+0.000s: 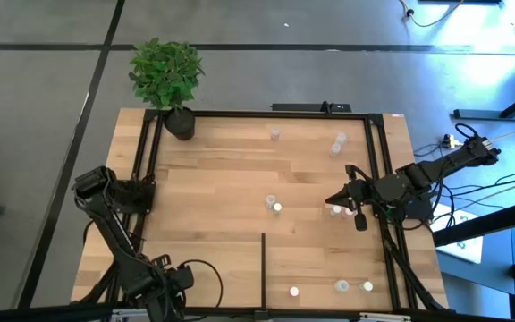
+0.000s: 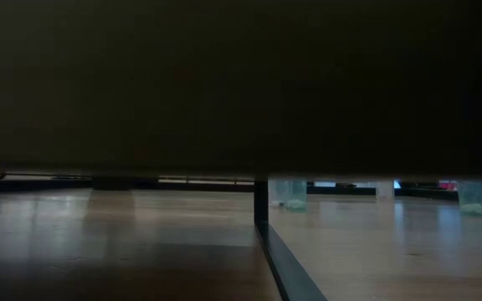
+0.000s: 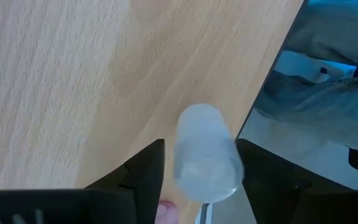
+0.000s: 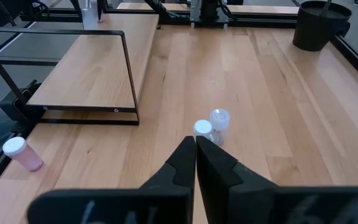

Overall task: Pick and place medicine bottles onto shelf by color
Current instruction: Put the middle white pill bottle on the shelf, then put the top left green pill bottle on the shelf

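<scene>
My left gripper (image 1: 143, 193) points down over the near edge of the wood, open, with a clear medicine bottle (image 3: 207, 152) between its fingers. My right gripper (image 4: 195, 148) is shut and touches nothing; it hovers at the right of the table (image 1: 333, 199). Just ahead of it stand a white-topped bottle (image 4: 202, 129) and a clear one (image 4: 219, 118). The shelf (image 4: 86, 68), a light-wood panel with black rails, lies toward the near left. A pink bottle (image 4: 18, 153) stands upright beside the shelf. Other bottles stand scattered (image 1: 275, 134) (image 1: 338, 141) (image 1: 342, 286). My left gripper's fingers come from above and stand on either side of the clear bottle's wall (image 3: 185, 155). A narrow gap shows at one finger (image 3: 151, 168). At the other finger (image 3: 253, 171) I cannot tell whether it touches.
A black plant pot (image 1: 180, 123) with a green plant stands at the far left corner. A short black divider bar (image 1: 264, 268) runs from the near edge. Black rails (image 1: 375, 161) edge the wood. Two bottles (image 1: 342, 213) sit under my right gripper. Cables lie off the table's right side.
</scene>
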Tool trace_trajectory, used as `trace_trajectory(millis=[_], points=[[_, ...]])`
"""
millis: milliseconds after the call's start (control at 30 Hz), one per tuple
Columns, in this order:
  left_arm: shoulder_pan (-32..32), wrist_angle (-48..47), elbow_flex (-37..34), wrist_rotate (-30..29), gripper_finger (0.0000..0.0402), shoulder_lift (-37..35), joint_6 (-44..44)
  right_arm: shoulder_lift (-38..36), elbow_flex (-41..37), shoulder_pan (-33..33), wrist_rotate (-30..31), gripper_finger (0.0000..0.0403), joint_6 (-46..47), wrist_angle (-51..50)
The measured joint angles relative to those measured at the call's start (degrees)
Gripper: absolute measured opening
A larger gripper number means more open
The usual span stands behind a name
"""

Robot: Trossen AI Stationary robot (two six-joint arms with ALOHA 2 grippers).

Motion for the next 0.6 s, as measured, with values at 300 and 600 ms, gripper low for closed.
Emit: trace_trajectory(millis=[300,600], points=[[-0.35,0.0,0.0,-0.01,0.0258,0.0,-0.66,0.02,0.0,0.0,0.0,0.0016,0.0,0.01],[-0.34,0.09,0.0,-0.03,0.0286,-0.02,0.01,0.0,0.0,-0.02,0.0,0.0016,0.0,0.0]])
